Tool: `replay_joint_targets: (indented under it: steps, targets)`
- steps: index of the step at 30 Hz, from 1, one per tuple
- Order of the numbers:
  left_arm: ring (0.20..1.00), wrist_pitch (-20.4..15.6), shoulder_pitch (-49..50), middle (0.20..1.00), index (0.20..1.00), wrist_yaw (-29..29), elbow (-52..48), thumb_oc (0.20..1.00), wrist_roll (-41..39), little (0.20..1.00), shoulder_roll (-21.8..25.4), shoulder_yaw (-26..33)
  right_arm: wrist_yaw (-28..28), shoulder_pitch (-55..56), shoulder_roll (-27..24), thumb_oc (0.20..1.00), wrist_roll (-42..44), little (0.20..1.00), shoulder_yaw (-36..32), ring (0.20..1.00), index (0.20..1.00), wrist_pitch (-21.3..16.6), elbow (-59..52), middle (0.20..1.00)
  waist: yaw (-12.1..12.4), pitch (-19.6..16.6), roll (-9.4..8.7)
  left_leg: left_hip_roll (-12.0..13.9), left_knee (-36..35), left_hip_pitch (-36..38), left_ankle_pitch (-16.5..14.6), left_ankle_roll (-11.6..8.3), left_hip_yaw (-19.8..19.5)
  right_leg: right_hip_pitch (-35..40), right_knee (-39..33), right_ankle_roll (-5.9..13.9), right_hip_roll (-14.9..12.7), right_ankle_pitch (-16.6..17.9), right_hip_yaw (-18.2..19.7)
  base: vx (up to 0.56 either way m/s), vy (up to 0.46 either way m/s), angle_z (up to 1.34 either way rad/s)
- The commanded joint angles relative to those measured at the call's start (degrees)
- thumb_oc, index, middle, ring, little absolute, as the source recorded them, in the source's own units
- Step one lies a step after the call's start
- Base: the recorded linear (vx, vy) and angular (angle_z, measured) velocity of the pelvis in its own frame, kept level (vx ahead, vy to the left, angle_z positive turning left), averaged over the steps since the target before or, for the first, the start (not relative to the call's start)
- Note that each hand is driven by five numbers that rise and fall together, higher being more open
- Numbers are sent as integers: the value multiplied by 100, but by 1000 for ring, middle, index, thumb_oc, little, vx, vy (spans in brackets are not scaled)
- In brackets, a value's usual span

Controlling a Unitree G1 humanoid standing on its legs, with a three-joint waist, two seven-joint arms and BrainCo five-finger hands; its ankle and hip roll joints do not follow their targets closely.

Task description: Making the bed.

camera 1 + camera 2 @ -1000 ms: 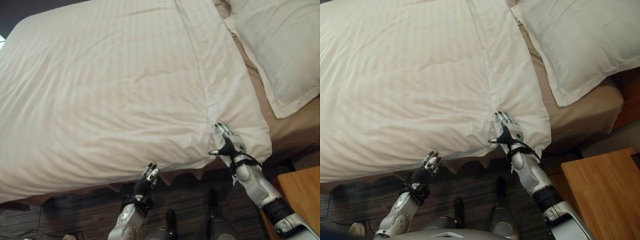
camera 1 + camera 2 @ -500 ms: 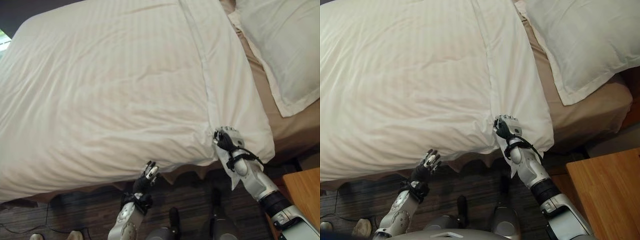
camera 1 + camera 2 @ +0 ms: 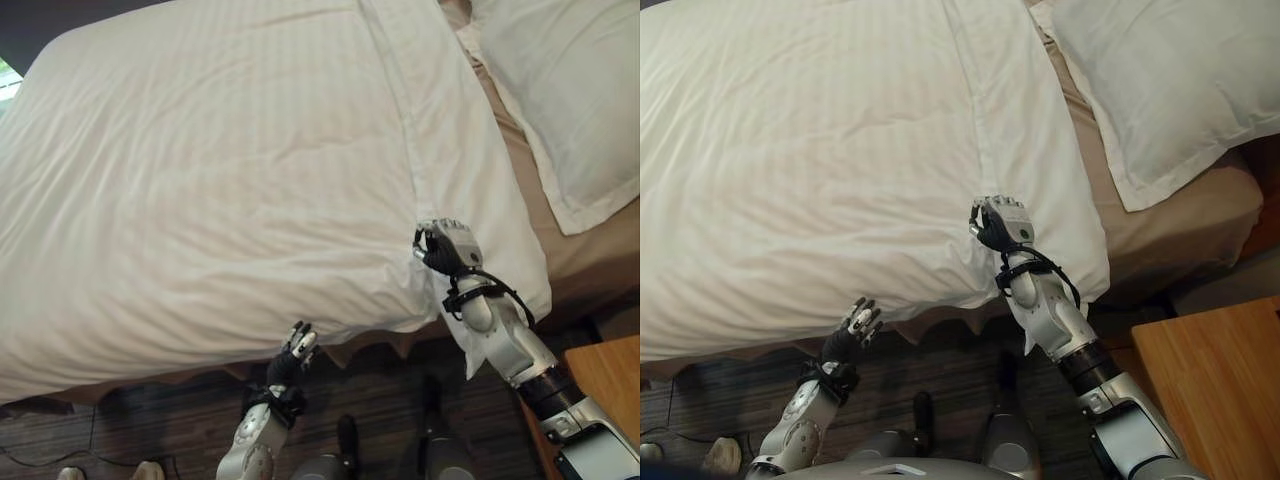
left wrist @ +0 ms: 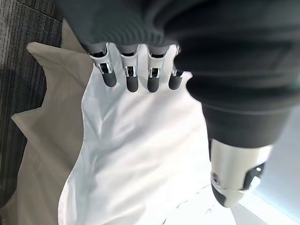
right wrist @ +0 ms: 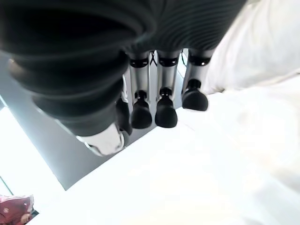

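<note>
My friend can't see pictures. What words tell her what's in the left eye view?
A robot's right hand, fingers curled, rests on a white duvet near the bed's edge. Its left hand hangs open below the duvet's edge, over dark floor. A white pillow lies at the upper right.

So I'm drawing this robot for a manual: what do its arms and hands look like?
Both arms are silver-grey shells with dark bands at the joints. Each hand, left hand and right hand, has silver fingers with dark rounded tips and a dark ribbed cover around the base of its thumb. Thin black cables loop around the right wrist.
</note>
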Motion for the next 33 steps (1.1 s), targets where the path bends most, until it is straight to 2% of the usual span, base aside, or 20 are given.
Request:
replay_joint_targets:
  steps: [1,5,6,13,19,24,33]
  targets:
    - [1000,-189,-195,1000,1000,-35,-193,1000,146,1000,220,-55,-323,-643,-44,200,248,200,-332,200,200,-204,-320,200,221,-16,-204,-58,66,-185,73,80,46,353,313,393,-294,-368,200,0,0,0]
    - [1000,-173,-208,1000,1000,-34,-144,1000,147,1000,226,-69,-427,-695,-84,200,353,200,-470,200,200,-224,-465,200,215,-10,-231,-60,66,-184,66,86,53,346,322,385,-287,-366,211,0,0,0]
    - [1000,-149,-215,1000,1000,-29,-117,1000,157,1000,212,-43,-330,-634,-169,1000,254,1000,-483,1000,1000,-172,-474,1000,200,-10,-258,-55,66,-187,67,79,79,335,323,382,-281,-365,217,0,0,0]
    - [1000,-118,-195,1000,1000,-43,-154,1000,280,1000,132,82,-223,90,-380,1000,6,1000,-897,1000,1000,34,-321,1000,100,27,-283,-48,66,-186,51,89,100,322,325,382,-264,-374,255,0,0,0]
    - [1000,-136,-170,1000,1000,-84,-150,1000,385,1000,81,185,-147,948,-528,1000,-152,1000,-1277,1000,1000,32,-323,1000,-9,70,-308,-40,66,-192,38,90,131,281,342,389,-250,-375,319,-6,5,-4]
    - [1000,-161,-156,1000,1000,-85,-136,1000,499,1000,53,240,39,1442,-499,1000,-266,1000,-1297,1000,1000,-42,-353,1000,-59,97,-299,-39,66,-220,52,80,122,251,352,391,-251,-390,341,-6,0,-4]
    - [1000,-202,-149,1000,1000,-53,-116,1000,564,1000,81,224,109,1474,-405,1000,-208,1000,-1138,1000,1000,-143,-393,1000,-75,135,-255,-52,66,-242,76,79,132,222,351,399,-272,-371,376,0,0,0]
